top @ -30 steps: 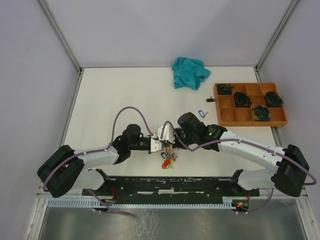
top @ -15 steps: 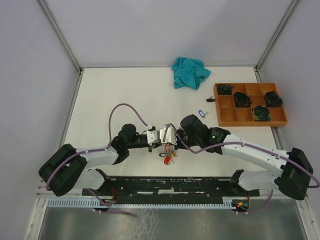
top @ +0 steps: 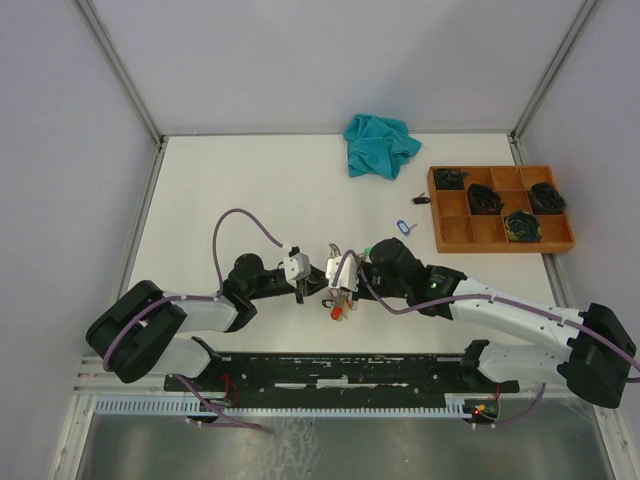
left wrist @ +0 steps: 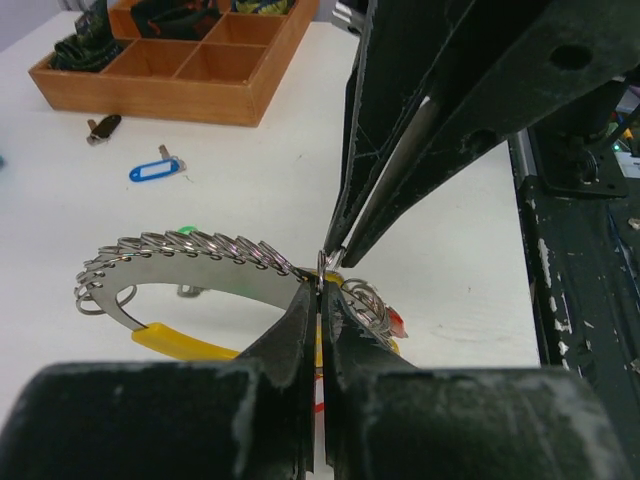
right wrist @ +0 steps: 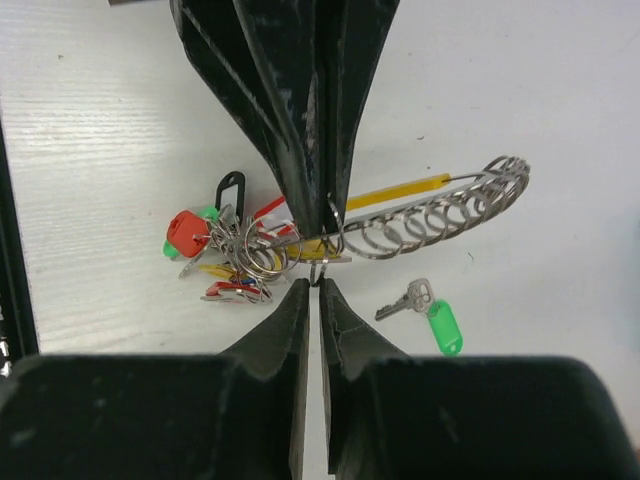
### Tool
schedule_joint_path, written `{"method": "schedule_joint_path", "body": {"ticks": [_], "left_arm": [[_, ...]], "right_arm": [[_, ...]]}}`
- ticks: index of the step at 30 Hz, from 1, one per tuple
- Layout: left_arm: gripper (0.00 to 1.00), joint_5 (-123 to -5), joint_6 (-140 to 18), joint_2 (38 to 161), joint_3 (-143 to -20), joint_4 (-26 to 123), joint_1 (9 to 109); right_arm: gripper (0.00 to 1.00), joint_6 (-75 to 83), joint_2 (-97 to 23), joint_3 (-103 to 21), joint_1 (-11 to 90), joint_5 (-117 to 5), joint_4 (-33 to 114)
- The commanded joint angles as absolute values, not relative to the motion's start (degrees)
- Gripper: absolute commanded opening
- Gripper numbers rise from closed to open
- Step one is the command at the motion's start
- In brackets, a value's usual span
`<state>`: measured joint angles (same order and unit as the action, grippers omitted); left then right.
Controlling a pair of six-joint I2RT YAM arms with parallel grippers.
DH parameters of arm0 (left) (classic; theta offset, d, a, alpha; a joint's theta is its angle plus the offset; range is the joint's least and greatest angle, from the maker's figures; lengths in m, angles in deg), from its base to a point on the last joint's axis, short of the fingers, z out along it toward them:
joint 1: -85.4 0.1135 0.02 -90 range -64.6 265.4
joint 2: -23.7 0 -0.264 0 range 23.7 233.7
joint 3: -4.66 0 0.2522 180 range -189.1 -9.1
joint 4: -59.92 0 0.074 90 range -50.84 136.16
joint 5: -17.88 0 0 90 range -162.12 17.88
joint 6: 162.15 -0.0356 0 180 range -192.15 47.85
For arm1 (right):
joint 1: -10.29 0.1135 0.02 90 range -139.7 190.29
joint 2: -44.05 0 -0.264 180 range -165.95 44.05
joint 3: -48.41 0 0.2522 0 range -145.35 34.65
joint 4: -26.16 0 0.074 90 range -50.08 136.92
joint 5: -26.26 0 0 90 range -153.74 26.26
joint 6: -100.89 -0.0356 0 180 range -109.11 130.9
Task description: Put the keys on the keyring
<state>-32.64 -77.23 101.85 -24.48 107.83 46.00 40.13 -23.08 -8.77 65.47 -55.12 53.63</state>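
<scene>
The keyring [left wrist: 190,262] is a curved silver wire strung with several small split loops; it also shows in the right wrist view [right wrist: 430,215]. My left gripper [left wrist: 320,283] and right gripper [right wrist: 320,284] meet tip to tip, each shut on the keyring's wire at the same spot. A bunch of keys [right wrist: 225,250] with red, green, yellow and black tags hangs on the ring beside the tips, seen from above [top: 340,310]. One green-tagged key [right wrist: 430,315] lies loose on the table. A blue-tagged key [top: 404,225] lies apart, near the tray.
A wooden tray [top: 505,246] with dark items in its compartments stands at the right. A teal cloth [top: 380,143] lies at the back. A small black item [top: 421,199] lies left of the tray. A yellow sleeve is part of the keyring.
The left wrist has turned and the right one has turned slightly. Both grippers stay pinched together, and the key bunch has shifted slightly.
</scene>
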Motion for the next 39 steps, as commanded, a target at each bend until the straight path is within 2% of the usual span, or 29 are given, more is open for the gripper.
{"method": "schedule_joint_path", "body": {"ticks": [1,4,7,19,39], "left_arm": [[0.03,-33.58,-74.64,101.18,-24.81,119.96,46.39],[0.03,-34.16,-74.1,101.28,-24.83,120.56,46.38],[0.03,-34.37,-72.94,101.67,-24.68,121.58,46.29],[0.03,-35.65,-71.8,102.47,-24.57,121.9,46.28],[0.03,-35.71,-71.69,102.79,-24.97,121.49,46.29]], "right_arm": [[0.18,36.84,-18.96,-4.49,65.05,-58.0,49.36],[0.25,35.56,-16.32,-2.33,64.73,-58.36,46.88],[0.28,34.6,-14.74,-0.75,64.64,-58.49,44.43],[0.3,32.28,-11.09,0.92,62.62,-55.54,37.37],[0.3,30.25,-14.33,0.37,61.45,-49.94,33.9]]}}
